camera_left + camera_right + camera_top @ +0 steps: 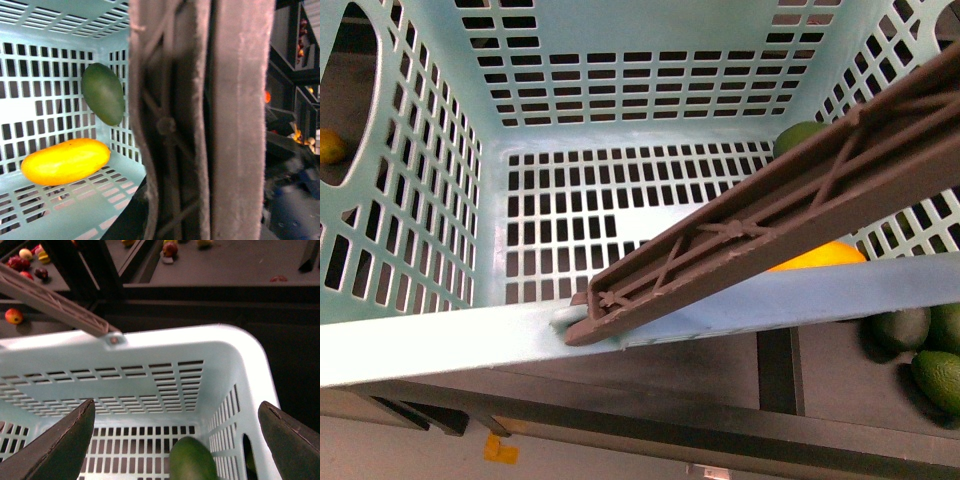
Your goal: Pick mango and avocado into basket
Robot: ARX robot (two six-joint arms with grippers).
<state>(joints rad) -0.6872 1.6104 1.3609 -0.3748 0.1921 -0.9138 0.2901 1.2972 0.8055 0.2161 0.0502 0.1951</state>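
Observation:
The teal basket (410, 350) fills the front view. Its brown handle (790, 215) crosses the right side at a slant. The yellow-orange mango (817, 258) lies on the basket floor, mostly hidden behind the handle. The dark green avocado (798, 135) lies in the far right corner. The left wrist view shows the mango (65, 161) and the avocado (103, 93) inside the basket, beside the handle (200, 120) that my left gripper is shut on. My right gripper (175, 440) is open above the basket (150, 347), over the avocado (192, 460).
Several other avocados (925, 345) lie outside the basket at the right. An orange fruit (330, 146) shows through the basket's left opening. Dark shelves (225, 265) with scattered fruit stand beyond the basket. A dark ledge (670, 400) runs below the basket's near rim.

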